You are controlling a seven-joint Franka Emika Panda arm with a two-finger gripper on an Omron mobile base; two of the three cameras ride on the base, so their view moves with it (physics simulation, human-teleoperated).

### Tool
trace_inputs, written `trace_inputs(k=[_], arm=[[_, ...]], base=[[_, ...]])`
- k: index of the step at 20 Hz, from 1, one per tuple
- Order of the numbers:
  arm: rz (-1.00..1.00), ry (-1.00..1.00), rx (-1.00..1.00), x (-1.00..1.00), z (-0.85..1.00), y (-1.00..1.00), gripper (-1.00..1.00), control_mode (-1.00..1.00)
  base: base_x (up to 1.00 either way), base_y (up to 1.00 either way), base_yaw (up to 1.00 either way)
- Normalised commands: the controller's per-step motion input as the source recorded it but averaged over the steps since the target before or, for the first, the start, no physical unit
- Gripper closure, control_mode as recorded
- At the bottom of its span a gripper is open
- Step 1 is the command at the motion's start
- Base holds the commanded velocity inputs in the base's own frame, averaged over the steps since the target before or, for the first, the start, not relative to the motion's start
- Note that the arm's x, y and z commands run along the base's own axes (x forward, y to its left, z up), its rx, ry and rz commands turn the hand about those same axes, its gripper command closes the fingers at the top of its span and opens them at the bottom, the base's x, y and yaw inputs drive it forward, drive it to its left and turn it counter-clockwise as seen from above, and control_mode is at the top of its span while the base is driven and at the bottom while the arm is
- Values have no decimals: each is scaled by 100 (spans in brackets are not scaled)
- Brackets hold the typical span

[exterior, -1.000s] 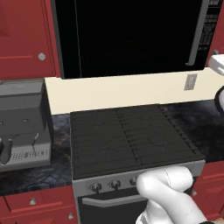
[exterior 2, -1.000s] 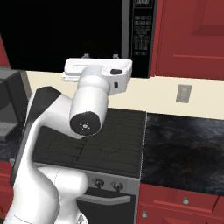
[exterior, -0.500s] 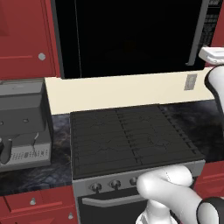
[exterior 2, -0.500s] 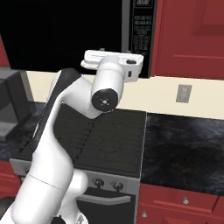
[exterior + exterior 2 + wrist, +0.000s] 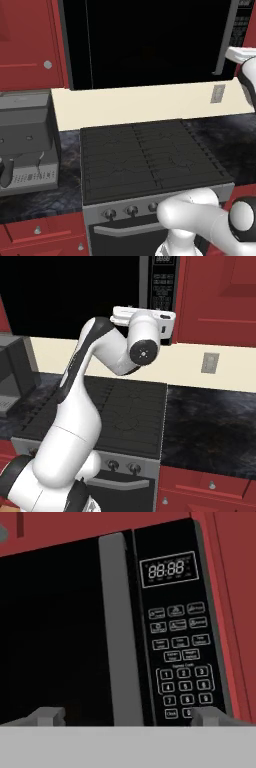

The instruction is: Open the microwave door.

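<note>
Microwave door (image 5: 55, 632) fills the hand view from nine to twelve o'clock, shut, its grey bar handle (image 5: 117, 627) upright at centre. Gripper (image 5: 127, 716) faces it with fingers spread wide at six o'clock, straddling the bar's line, apparently lined up to close on it.

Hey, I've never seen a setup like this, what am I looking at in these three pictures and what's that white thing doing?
This is a computer-rendered kitchen. The white thing is a robot arm on a base that can drive. Two pictures come from cameras riding on that base, behind the arm on its left and right, looking over a stove top set in a dark counter. The third comes from a camera on the arm's hand, looking along its end effector, whose two finger tips rise at the bottom, spread apart and holding nothing. Straight ahead of them is the microwave door, glossy black, with its grey vertical handle and a keypad beside it. The door looks shut. A grey appliance sits at the counter's left.
</note>
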Motion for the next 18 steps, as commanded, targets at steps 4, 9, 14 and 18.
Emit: trace_inputs(k=[4, 9, 14, 18], arm=[[0, 0, 0, 59, -2, 0, -100, -100], [1, 0, 0, 61, 0, 0, -100, -100], [0, 2, 0, 58, 0, 0, -100, -100], [1, 5, 0, 54, 0, 0, -100, -100]], base=[[0, 0, 0], [0, 0, 0], [0, 0, 0], [0, 0, 0]])
